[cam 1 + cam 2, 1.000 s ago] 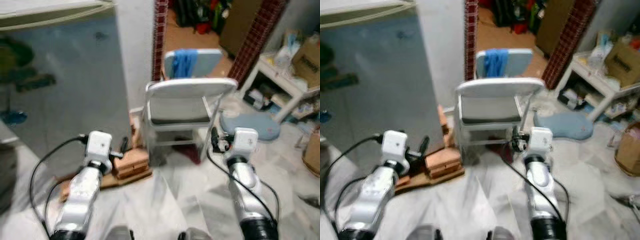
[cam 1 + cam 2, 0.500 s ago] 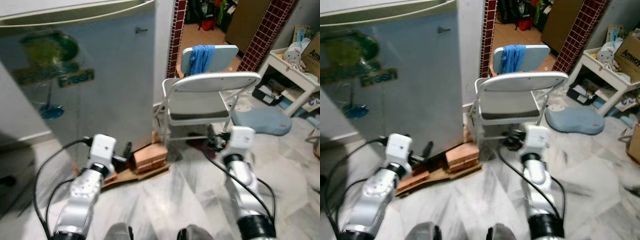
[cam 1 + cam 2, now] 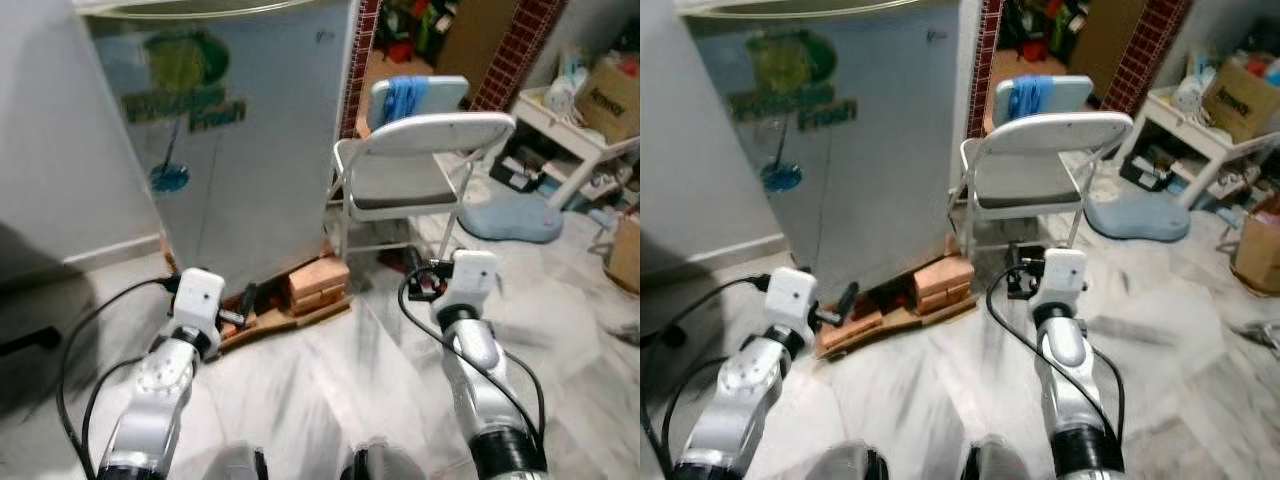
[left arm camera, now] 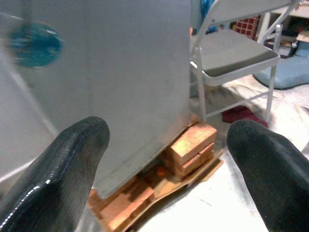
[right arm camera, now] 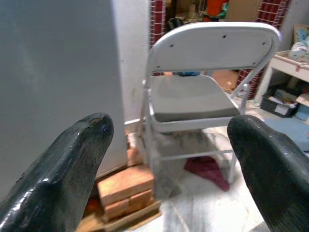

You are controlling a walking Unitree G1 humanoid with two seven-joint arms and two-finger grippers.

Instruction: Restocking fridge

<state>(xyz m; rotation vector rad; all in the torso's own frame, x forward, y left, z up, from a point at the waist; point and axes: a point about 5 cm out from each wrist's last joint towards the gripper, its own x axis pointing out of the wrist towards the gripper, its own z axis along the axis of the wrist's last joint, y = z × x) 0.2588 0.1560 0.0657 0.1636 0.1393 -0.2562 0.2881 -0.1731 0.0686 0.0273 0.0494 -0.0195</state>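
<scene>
Two grippers: left gripper point(image 4: 164, 154) and right gripper point(image 5: 169, 154) are held forward, fingers spread apart, nothing gripped.
Fridge point(image 3: 250, 140): shut, propped on wooden blocks point(image 3: 318, 282); more of its door decal is seen than a second ago.
Folding chair point(image 3: 420, 175): just beside the fridge.
Camera: shifted, not the things.

We see a pale grey fridge point(image 3: 250, 130) with a green and blue emblem point(image 3: 180, 80) on its side, resting on orange-brown bricks point(image 3: 318, 285). Beside it stands a grey folding chair point(image 3: 420, 165), a blue cloth point(image 3: 403, 97) behind it. Our floor point(image 3: 330, 390) is white marble with grey veins, and dark red mosaic tiles point(image 3: 366, 40) trim the doorway.
</scene>
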